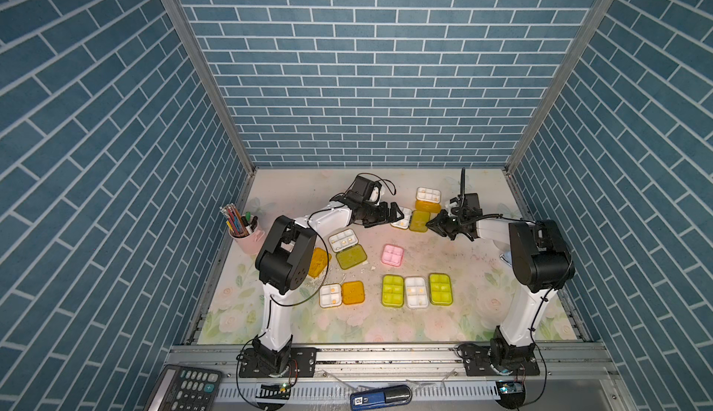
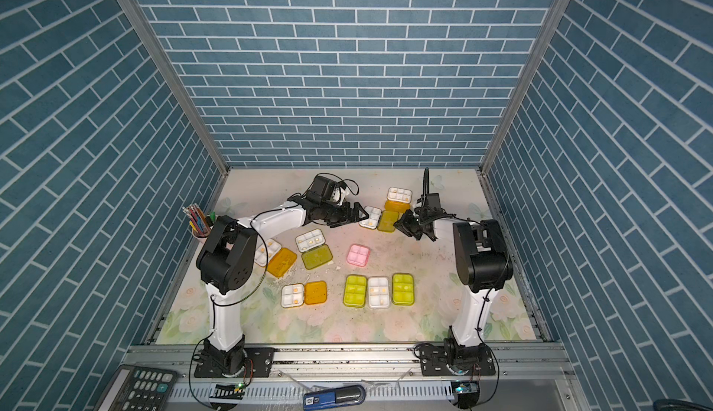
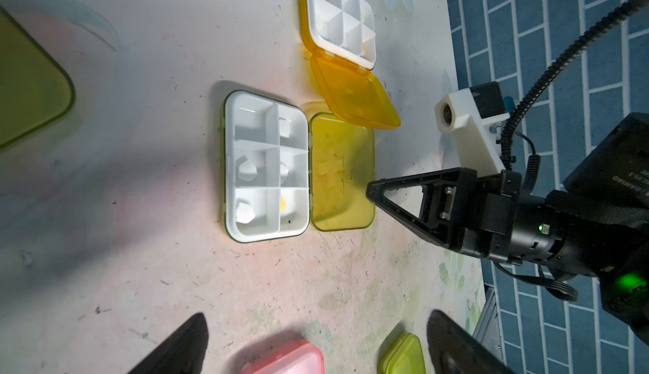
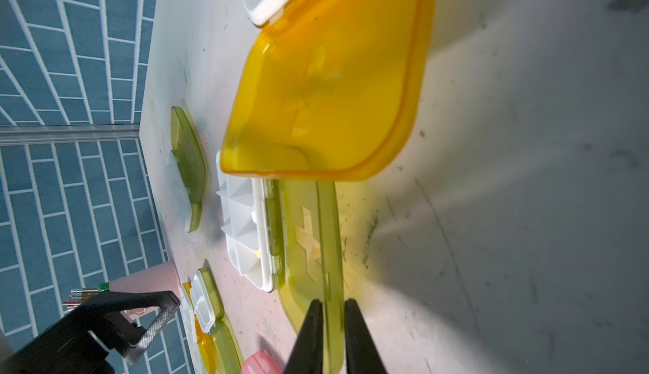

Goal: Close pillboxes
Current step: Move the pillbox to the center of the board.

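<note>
You have four pillboxes (image 1: 392, 254) looking closed, five visibly open. Right gripper (image 4: 330, 319) clamped on edge of green lid (image 4: 305, 235), not yet lifted. Left gripper (image 3: 318, 316) spread, empty, near tray (image 3: 229, 165).

From where I stand, the left arm (image 1: 274, 312) rises from its base at the near edge of the tabletop (image 1: 463, 312), folds at a high elbow and reaches forward and inward with the wrist low. The left tool (image 1: 391, 212) sits low over the tabletop, jaws spread wide, holding nothing. The right arm (image 1: 521, 312) mirrors that pose, its forearm angled inward. The right tool (image 4: 332, 307) slants downward, its 2 fingers (image 4: 312, 323) drawn together on the rim of a yellow-green lid (image 4: 305, 235). The 2 tools point toward each other, near but apart.
</note>
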